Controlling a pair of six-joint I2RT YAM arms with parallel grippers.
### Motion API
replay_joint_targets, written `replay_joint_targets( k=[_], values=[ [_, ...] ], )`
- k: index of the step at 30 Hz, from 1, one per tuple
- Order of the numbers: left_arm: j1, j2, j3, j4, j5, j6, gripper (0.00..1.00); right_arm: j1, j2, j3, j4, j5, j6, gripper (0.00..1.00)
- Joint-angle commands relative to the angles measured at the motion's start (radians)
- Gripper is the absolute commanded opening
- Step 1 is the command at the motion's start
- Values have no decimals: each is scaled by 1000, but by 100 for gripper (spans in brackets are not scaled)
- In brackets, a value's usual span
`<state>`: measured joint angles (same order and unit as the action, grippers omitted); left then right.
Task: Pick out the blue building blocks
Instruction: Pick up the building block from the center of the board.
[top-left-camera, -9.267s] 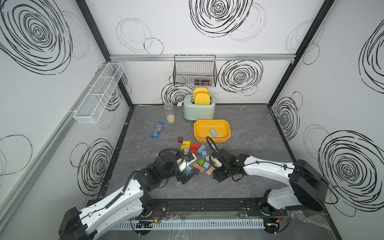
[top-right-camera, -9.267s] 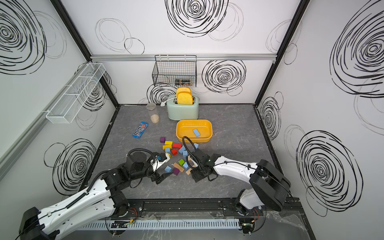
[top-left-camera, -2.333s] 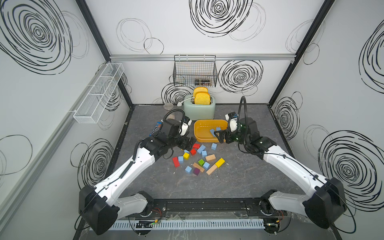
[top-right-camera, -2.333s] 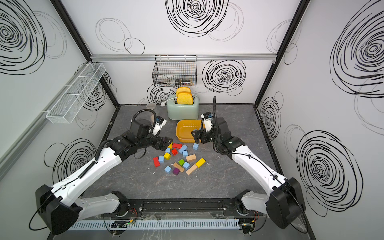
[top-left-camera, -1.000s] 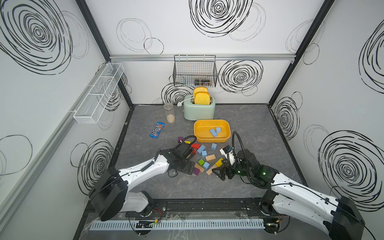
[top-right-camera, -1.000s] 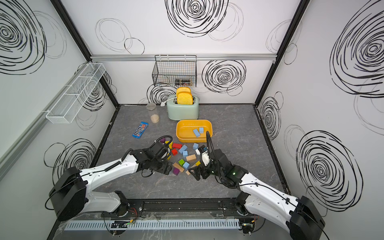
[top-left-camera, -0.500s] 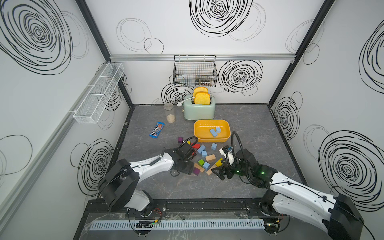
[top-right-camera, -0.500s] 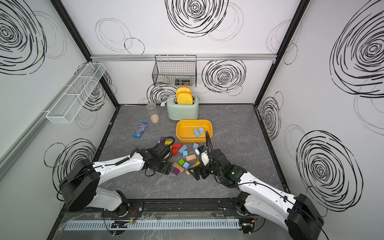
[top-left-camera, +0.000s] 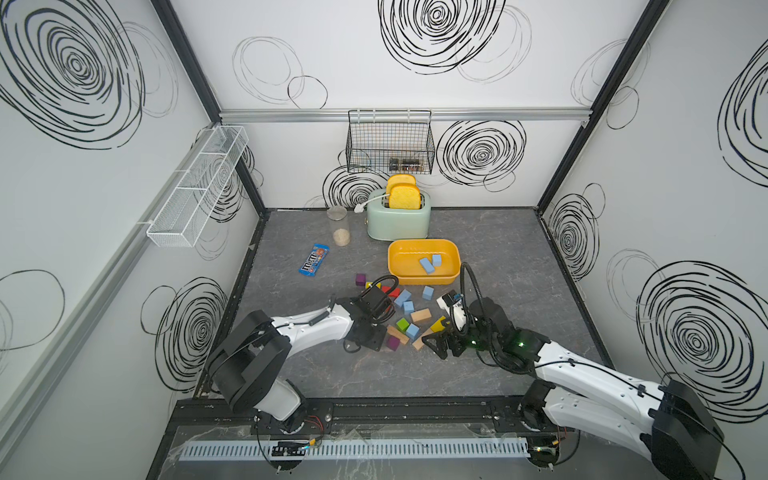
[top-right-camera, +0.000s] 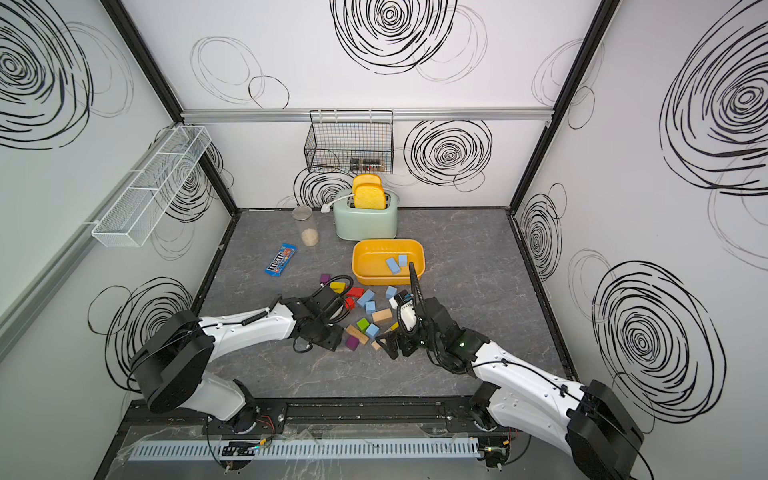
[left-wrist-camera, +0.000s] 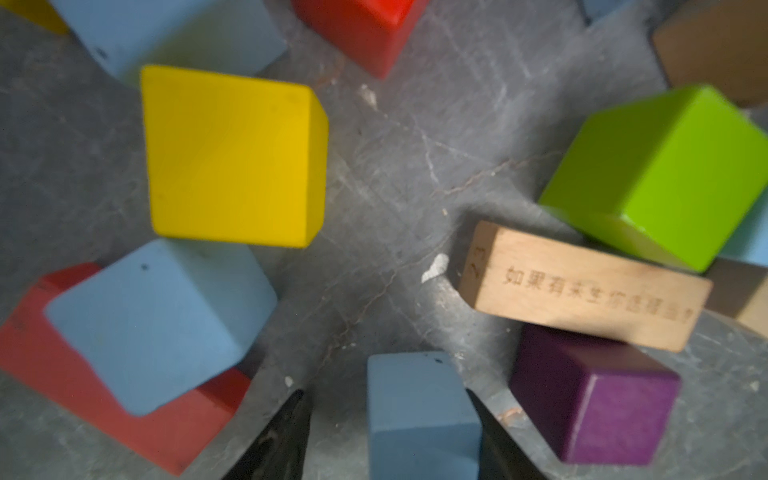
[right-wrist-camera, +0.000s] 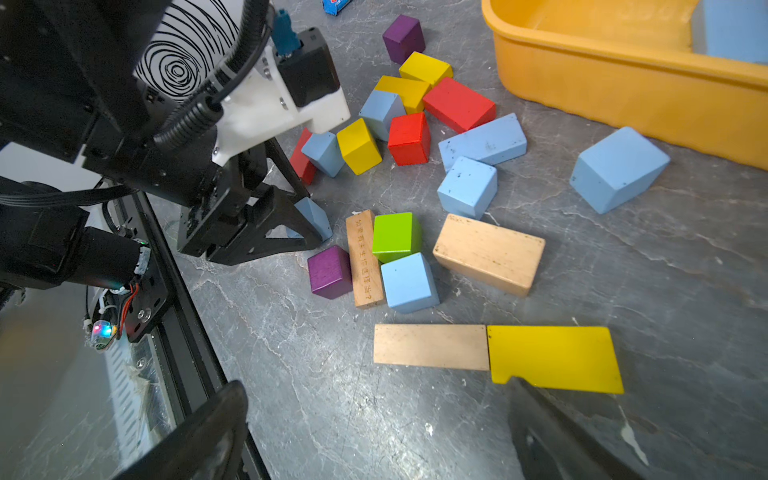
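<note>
Nearest, the right gripper (right-wrist-camera: 374, 384) hangs with jaws spread wide, holding nothing, over a flat yellow piece (right-wrist-camera: 555, 359) and a wood plank (right-wrist-camera: 430, 347). Beyond it, the left gripper (left-wrist-camera: 385, 398) straddles one blue cube (left-wrist-camera: 419, 419) on the table (top-left-camera: 498, 249): one finger (left-wrist-camera: 490, 436) touches it and a gap shows at the other, so it is not yet clamped. Counted on the table: seven blue building blocks (right-wrist-camera: 467, 187) including that cube, three red blocks (right-wrist-camera: 459, 104), four yellow blocks (right-wrist-camera: 359, 145) with the flat one, three plain-wood blocks (right-wrist-camera: 488, 253) with the plank, two purple blocks (right-wrist-camera: 330, 272), one green block (right-wrist-camera: 397, 237). Farther, the yellow tray (top-left-camera: 424, 279) holds two more blue ones. Beyond: one candy packet (top-left-camera: 314, 259), one jar (top-left-camera: 340, 226), one toaster (top-left-camera: 398, 218). Nine seconds ago the tray held one blue block
</note>
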<state>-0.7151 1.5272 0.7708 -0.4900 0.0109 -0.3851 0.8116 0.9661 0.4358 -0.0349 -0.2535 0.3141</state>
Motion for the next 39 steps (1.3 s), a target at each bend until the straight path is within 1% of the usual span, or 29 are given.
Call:
replay_joint_targets(
  k=[1,4,8,11,13,16,17,21,28,37,39],
  values=[
    [6,14,15,4,18,3,58,-3,5,-11,21,12,11,98],
    [7,12,16,-1,12,8,57,-6,4,-11,21,14,12,98],
    [8,10,18,-1,10,8,50,-8,3,-9,22,14,10,98],
    [9,16,20,4,14,8,49,-9,5,-9,22,15,10,98],
    [9,19,21,5,16,8,45,-9,6,-11,21,15,10,98],
    [9,18,22,0,15,8,43,-10,3,-13,20,18,10,98],
    [9,15,24,0,15,9,41,-11,2,-13,21,17,10,98],
    [10,5,27,-4,10,4,40,-12,2,-14,21,16,10,98],
    [10,-23,25,-6,5,-4,27,-33,-13,-5,10,4,14,98],
    [11,-74,38,-26,-6,-6,0,-76,-54,14,-14,-23,21,98],
    [11,-92,49,-36,-13,-4,0,-94,-63,12,-10,-33,21,98]
  ],
)
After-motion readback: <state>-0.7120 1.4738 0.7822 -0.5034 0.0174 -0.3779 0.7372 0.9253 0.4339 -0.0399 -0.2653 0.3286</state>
